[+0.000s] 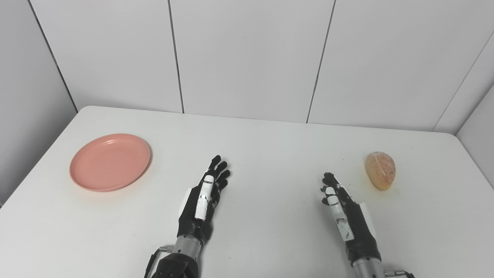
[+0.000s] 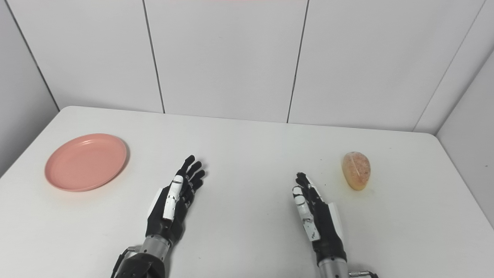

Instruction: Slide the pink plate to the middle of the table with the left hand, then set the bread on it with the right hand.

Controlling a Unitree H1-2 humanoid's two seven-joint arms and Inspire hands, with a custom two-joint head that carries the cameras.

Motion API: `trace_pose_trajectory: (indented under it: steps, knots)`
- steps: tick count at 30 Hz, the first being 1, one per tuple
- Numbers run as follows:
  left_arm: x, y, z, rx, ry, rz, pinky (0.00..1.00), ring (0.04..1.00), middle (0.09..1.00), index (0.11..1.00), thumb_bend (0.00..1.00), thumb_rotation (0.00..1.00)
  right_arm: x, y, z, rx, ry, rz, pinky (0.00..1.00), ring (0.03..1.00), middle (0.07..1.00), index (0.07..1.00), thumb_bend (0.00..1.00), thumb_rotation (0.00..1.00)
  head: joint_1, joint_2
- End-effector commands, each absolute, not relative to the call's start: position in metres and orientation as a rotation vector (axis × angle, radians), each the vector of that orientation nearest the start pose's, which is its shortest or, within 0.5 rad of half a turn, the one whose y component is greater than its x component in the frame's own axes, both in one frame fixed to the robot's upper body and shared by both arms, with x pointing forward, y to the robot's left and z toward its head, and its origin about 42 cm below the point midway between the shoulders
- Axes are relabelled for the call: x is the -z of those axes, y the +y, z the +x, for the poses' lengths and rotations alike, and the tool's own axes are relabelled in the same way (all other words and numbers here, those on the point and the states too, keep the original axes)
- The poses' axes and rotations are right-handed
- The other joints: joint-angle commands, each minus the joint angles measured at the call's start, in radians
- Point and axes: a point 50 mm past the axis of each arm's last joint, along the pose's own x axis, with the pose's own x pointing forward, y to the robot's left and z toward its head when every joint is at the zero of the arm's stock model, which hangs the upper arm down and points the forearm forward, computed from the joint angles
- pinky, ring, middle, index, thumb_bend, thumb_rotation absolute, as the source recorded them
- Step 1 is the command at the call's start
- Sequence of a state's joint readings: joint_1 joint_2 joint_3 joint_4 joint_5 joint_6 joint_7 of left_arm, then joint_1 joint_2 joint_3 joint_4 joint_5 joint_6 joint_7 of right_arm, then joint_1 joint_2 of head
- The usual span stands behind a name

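Both my hands, left hand and right hand, over the middle of the table, fingers spread, holding nothing; pink plate toward left edge, bread toward right edge.

A bare test space, like a lab: a plain white table stands boxed in by blank white wall panels with dark seams, with no furniture, decoration or household clutter around it.
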State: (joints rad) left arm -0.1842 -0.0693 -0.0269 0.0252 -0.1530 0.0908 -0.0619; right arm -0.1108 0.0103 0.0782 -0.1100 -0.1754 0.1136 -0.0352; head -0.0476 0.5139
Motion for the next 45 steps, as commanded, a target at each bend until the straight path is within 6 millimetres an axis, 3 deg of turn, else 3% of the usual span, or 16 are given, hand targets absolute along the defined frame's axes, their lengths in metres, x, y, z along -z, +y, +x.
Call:
trace_pose_trajectory:
  steps: [1, 5, 12, 13, 14, 19, 28, 45]
  knots:
    - [-0.133, 0.156, 0.336, 0.169, -0.038, -0.216, 0.97, 0.937, 0.953, 0.936, 0.44, 1.00, -0.165, -0.178, 0.317, -0.040, -0.209, -0.156, 0.84, 0.889, 0.904, 0.898, 0.32, 1.00, 0.025, -0.010]
    - [-0.130, 0.148, 0.336, 0.168, -0.034, -0.223, 0.96, 0.928, 0.944, 0.928, 0.41, 1.00, -0.162, -0.186, 0.317, -0.053, -0.218, -0.135, 0.85, 0.898, 0.915, 0.907, 0.32, 1.00, 0.095, -0.039]
    - [-0.118, 0.121, 0.336, 0.168, -0.030, -0.228, 0.98, 0.936, 0.954, 0.940, 0.39, 1.00, -0.151, -0.208, 0.316, -0.079, -0.238, -0.102, 0.87, 0.925, 0.938, 0.930, 0.32, 1.00, 0.269, -0.140]
    - [-0.117, 0.118, 0.336, 0.168, -0.029, -0.226, 0.97, 0.935, 0.953, 0.940, 0.38, 1.00, -0.149, -0.211, 0.316, -0.080, -0.242, -0.098, 0.88, 0.930, 0.942, 0.935, 0.31, 1.00, 0.269, -0.140]
    - [-0.115, 0.114, 0.337, 0.167, -0.029, -0.220, 0.97, 0.934, 0.952, 0.940, 0.38, 1.00, -0.147, -0.215, 0.316, -0.085, -0.243, -0.082, 0.88, 0.931, 0.943, 0.936, 0.30, 1.00, 0.315, -0.166]
    - [-0.105, 0.098, 0.341, 0.159, -0.022, -0.197, 0.95, 0.920, 0.940, 0.934, 0.37, 1.00, -0.139, -0.227, 0.319, -0.102, -0.237, -0.029, 0.98, 0.983, 0.986, 0.980, 0.23, 1.00, 0.399, -0.214]
    - [-0.102, 0.088, 0.344, 0.144, -0.011, -0.153, 0.92, 0.918, 0.932, 0.927, 0.37, 1.00, -0.136, -0.230, 0.322, -0.084, -0.213, 0.001, 1.00, 0.987, 0.988, 0.990, 0.19, 1.00, 0.414, -0.218]
    - [-0.108, 0.096, 0.346, 0.150, -0.032, -0.171, 0.94, 0.926, 0.940, 0.932, 0.38, 1.00, -0.136, -0.224, 0.323, -0.103, -0.209, 0.012, 1.00, 0.989, 0.989, 0.992, 0.20, 1.00, 0.422, -0.207]
